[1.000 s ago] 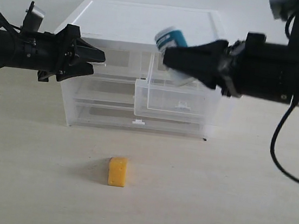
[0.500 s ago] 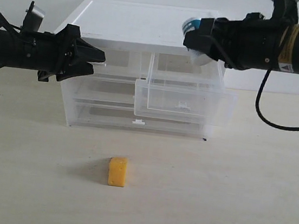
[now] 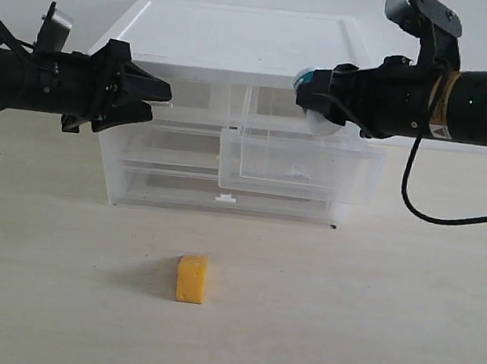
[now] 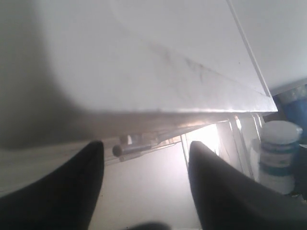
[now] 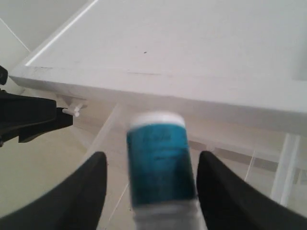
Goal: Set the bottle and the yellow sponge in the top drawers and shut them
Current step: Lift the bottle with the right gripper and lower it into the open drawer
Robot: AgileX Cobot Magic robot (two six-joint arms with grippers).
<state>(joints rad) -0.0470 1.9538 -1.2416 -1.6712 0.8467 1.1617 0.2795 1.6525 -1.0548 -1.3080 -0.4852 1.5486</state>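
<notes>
Nearest, a small orange-yellow foam sponge (image 3: 191,280) stands on the pale table (image 3: 368,322). Farther, the white teal-labelled bottle (image 3: 316,111) hangs over the pulled-out right clear plastic top drawer (image 3: 299,167). It lies lengthwise between the right gripper's (image 5: 151,160) fingers; whether they clamp it, I cannot tell. The left gripper (image 3: 160,102) gapes, empty.

Bottle (image 5: 160,165) blurred in right wrist view; in exterior view mostly hidden behind right gripper (image 3: 312,97).

We see the bottle (image 5: 160,163) white with a teal-blue label, the yellow sponge (image 3: 191,280) orange-yellow, the top drawers (image 3: 299,167) clear, the left gripper (image 3: 160,101) and right gripper (image 3: 312,93) black.
</notes>
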